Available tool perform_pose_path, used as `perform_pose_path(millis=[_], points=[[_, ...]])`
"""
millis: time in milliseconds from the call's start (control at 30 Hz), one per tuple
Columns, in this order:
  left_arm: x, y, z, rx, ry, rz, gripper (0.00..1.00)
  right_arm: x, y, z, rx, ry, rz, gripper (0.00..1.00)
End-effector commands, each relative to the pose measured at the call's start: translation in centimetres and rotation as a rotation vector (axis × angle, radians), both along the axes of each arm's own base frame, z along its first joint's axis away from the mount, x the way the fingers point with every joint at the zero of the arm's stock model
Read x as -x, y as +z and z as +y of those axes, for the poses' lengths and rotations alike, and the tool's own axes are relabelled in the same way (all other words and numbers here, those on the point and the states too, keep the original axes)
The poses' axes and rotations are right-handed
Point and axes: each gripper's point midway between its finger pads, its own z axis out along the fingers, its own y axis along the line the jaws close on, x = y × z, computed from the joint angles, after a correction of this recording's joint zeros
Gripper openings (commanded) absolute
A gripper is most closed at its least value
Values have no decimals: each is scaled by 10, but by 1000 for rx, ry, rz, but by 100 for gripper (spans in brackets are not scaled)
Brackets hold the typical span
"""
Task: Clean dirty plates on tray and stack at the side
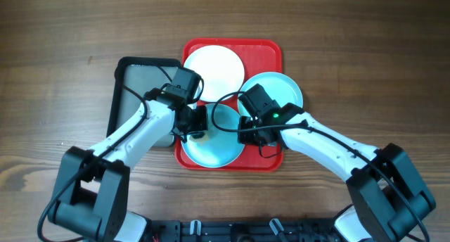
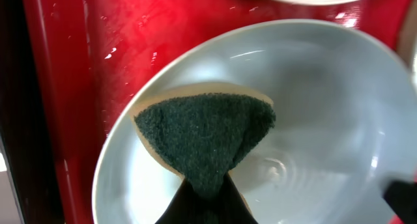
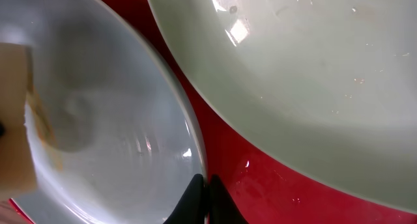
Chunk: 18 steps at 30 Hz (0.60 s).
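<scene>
The red tray holds a white plate at its back left, an aqua plate at the back right overhanging the rim, and a second aqua plate at the front. My left gripper is shut on a sponge, green pad up, pressed onto the front aqua plate. My right gripper is shut on that plate's right rim, fingertips pinching the edge. The back aqua plate lies just beyond.
A narrower dark grey tray lies against the red tray's left side, under my left arm. Wet red tray surface shows left of the plate. Wooden table surrounds both trays.
</scene>
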Motion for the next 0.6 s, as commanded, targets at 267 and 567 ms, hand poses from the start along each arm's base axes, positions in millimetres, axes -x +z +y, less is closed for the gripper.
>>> perform_pose_path(millis=[267, 567], points=[[12, -26, 14, -59, 35, 24, 4, 3, 2, 1, -16, -13, 9, 10], [17, -36, 11, -30, 29, 23, 4, 3, -1, 1, -11, -14, 17, 23]])
